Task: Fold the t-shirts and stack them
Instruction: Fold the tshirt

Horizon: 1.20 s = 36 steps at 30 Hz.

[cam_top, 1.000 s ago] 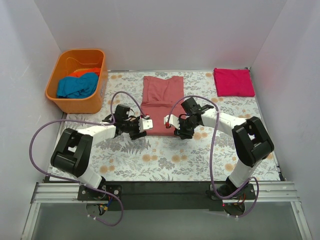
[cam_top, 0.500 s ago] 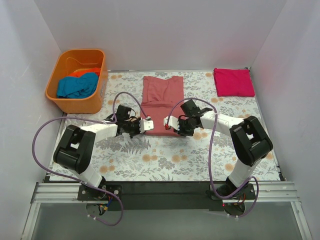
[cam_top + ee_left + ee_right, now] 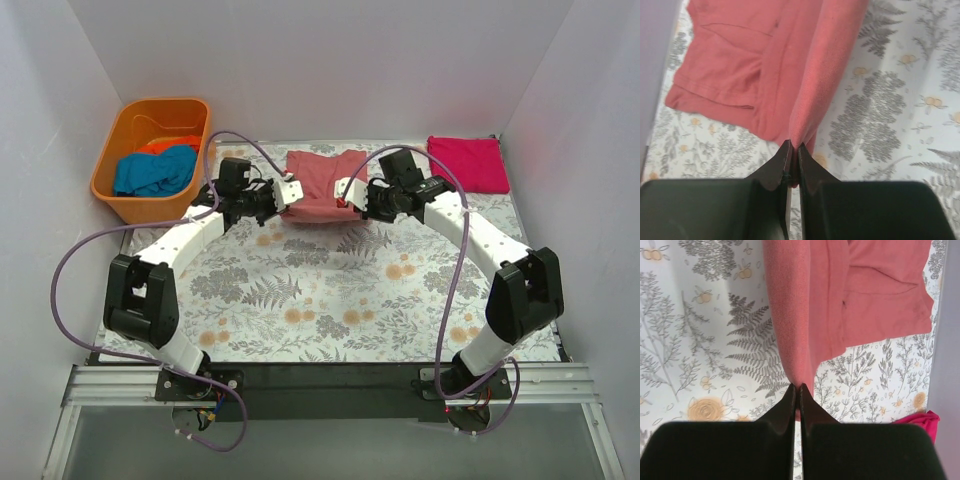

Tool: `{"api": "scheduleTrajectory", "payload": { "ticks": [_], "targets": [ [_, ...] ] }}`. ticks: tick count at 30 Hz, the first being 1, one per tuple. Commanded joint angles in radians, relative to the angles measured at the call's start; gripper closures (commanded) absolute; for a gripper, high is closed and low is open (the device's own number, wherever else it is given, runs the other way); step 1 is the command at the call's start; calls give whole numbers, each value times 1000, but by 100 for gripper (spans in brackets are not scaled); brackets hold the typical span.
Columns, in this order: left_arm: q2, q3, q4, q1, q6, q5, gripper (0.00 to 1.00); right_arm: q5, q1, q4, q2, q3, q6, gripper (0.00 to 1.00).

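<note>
A dusty brick-red t-shirt [image 3: 318,186] lies at the back middle of the flowered table, its near hem lifted and carried back over its upper part. My left gripper [image 3: 289,191] is shut on the hem's left corner; the wrist view shows red cloth [image 3: 810,85] pinched between the black jaws [image 3: 794,148]. My right gripper [image 3: 344,193] is shut on the right corner, cloth [image 3: 805,315] rising from its closed tips [image 3: 796,388]. A folded magenta-pink t-shirt [image 3: 467,164] lies at the back right. Teal-blue [image 3: 154,170] and orange [image 3: 170,144] t-shirts sit in the tub.
An orange plastic tub [image 3: 132,207] stands at the back left corner. White walls close off the left, back and right sides. Purple cables loop from both arms over the flowered tablecloth [image 3: 330,290]. The magenta shirt's edge [image 3: 920,419] shows in the right wrist view.
Both grippers shut on the red shirt's near hem and then moved together toward the back, carrying the hem over the shirt. The shirt now looks about half as long.
</note>
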Motion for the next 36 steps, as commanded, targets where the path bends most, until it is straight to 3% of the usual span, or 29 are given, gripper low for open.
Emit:
{"api": "scheduleTrajectory", "payload": {
  "ticks": [1, 5, 10, 13, 15, 19, 23, 30, 36],
  "targets": [
    [-95, -22, -147, -19, 11, 31, 100, -14, 12, -140, -73, -19, -25, 99],
    [-269, -140, -267, -85, 59, 35, 100, -45, 53, -197, -218, -141, 17, 99],
    [-480, -252, -461, -225, -24, 60, 100, -106, 191, -303, -419, -321, 109, 99],
    [-597, -235, -602, -274, -99, 132, 100, -136, 252, -395, -525, -311, 186, 99],
    [-637, -191, -611, -285, -177, 89, 100, -174, 257, -465, -544, -234, 206, 99],
    [-562, -88, -646, -283, -245, 6, 100, -150, 256, -498, -461, -114, 185, 99],
    [-500, -94, -597, -270, -240, -48, 100, -137, 240, -487, -369, -97, 78, 99],
    [-387, -70, -502, -75, -161, 20, 100, -174, 130, -450, -197, 9, -41, 99],
    [-252, -31, -451, -32, -109, 38, 100, -199, 72, -447, -36, 108, -117, 99]
  ]
}}
